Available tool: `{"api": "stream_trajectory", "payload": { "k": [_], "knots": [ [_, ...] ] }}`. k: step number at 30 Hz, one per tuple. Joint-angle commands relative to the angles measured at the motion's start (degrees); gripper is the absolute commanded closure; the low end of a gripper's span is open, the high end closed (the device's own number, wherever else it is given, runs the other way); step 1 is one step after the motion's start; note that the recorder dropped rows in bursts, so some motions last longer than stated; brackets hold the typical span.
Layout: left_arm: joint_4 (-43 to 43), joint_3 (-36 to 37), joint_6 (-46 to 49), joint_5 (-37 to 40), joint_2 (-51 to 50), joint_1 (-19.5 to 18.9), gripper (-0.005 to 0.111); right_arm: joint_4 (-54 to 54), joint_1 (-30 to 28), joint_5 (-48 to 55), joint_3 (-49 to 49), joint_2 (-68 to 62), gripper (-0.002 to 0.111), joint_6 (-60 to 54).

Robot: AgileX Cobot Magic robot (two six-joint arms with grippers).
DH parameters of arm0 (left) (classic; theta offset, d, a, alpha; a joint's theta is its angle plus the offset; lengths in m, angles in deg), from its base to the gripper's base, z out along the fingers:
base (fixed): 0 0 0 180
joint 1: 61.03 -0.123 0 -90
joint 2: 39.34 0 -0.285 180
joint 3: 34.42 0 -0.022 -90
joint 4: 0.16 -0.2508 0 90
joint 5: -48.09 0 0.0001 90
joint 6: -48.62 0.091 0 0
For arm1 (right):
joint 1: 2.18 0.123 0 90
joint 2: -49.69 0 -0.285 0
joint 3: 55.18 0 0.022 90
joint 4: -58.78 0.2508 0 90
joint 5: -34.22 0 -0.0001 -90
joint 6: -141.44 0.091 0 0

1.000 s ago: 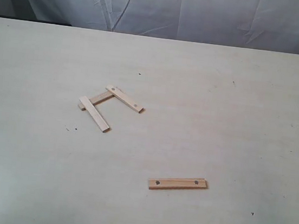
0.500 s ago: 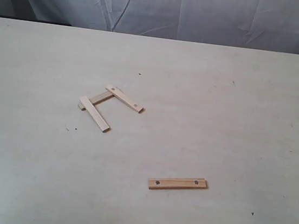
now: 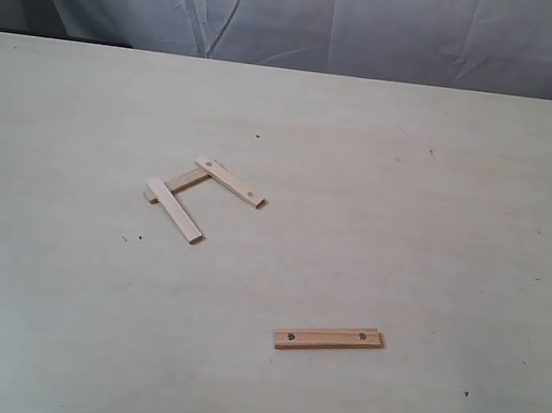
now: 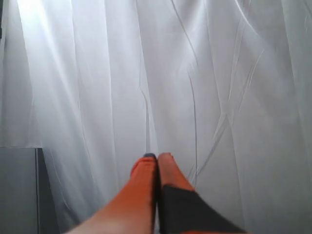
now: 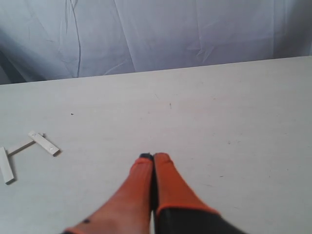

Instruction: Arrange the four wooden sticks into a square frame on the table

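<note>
Missing one side, your U of three flat light-tan wooden slats (image 3: 201, 197) sits on the pale cream worktop (image 3: 426, 215); the fourth, dark-holed slat (image 3: 328, 339) lies well apart, toward the right arm. The orange left pincer (image 4: 157, 158) and right pincer (image 5: 153, 158) are pinched together, empty.

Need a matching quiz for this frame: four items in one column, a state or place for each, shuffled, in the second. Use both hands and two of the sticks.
Column 1
1. lone holed stick
2. plain stick
3. left hand
4. right hand

Column 2
A. shut, table ahead of it
B. lies across one end of the middle stick
C. shut, only white cloth ahead of it
D. lies apart, touching no other stick

Pairs: 1-D, 2-B, 3-C, 4-A
</note>
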Motion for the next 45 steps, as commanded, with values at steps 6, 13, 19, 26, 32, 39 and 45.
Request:
{"api": "stream_trajectory", "payload": {
  "k": [6,13,19,26,32,39,45],
  "knots": [
    [1.0,-38.6,5.9,49.2,-34.8,-0.2,0.107,0.2,-0.4,-0.7,-0.3,0.3,0.109,0.1],
    [27.6,-52.8,32.8,65.4,-64.3,2.3,0.107,1.4,-0.4,-0.6,-0.3,0.3,0.109,0.1],
    [24.0,-56.3,30.6,63.3,-78.6,19.5,0.107,1.4,-0.4,-0.6,-0.3,0.3,0.109,0.1],
    [23.7,-64.6,30.1,61.0,-94.8,36.7,0.107,1.4,-0.4,-0.6,-0.3,0.3,0.109,0.1],
    [22.3,-73.8,28.0,64.9,-106.7,45.0,0.107,1.4,-0.4,-0.6,-0.3,0.3,0.109,0.1],
    [15.6,-80.8,27.7,68.1,-116.5,48.9,0.085,1.5,-0.4,-0.6,-0.3,0.3,0.109,0.1],
    [16.4,-80.8,29.2,66.5,-119.3,49.1,0.064,1.5,-0.4,-0.6,-0.3,0.3,0.109,0.1]
  ]
}}
